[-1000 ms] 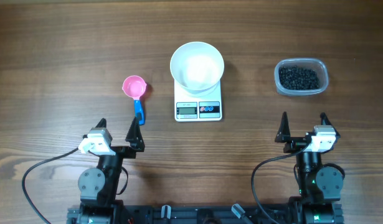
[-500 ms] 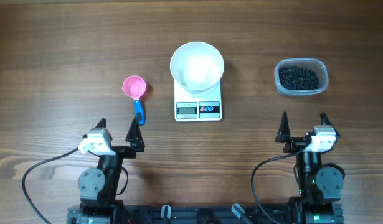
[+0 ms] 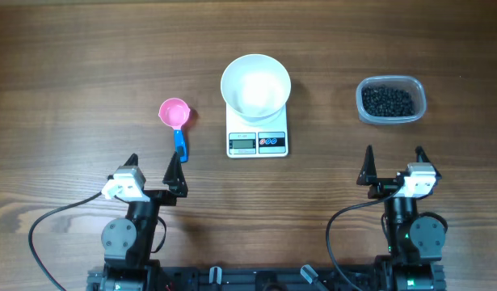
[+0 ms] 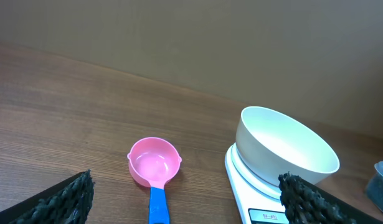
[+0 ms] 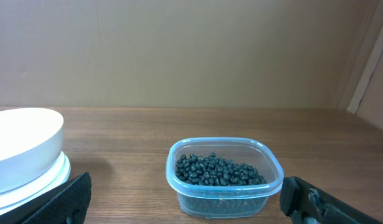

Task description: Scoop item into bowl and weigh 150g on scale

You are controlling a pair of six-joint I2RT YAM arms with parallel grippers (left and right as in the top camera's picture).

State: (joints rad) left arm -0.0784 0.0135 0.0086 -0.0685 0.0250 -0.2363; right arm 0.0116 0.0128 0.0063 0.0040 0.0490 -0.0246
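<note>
The desk (image 3: 70,65) is a brown wooden surface with dark grain lines running from side to side. In the wrist views a plain beige wall (image 4: 241,37) stands behind the far edge of the desk, and at the right side a lighter panel (image 5: 375,68) leans against it.

The left claw (image 3: 153,166) is at the near left of the desk with its two black fingers spread wide. It holds nothing and touches nothing. The right claw (image 3: 393,166) is at the near right, also fully spread and with nothing in its grip.

The scale (image 3: 258,142) lies in the middle of the desk, with its display turned to the robot. The bowl (image 3: 255,85) stands on the far part of the scale, and its inside looks white and bare. The item (image 3: 387,101) is a dark heap inside a clear plastic tub (image 3: 419,103), well apart to the right of the scale and in front of the right claw. A pink scoop (image 3: 174,113) with a blue handle lies to the left of the scale, its handle pointing toward the left claw.
</note>
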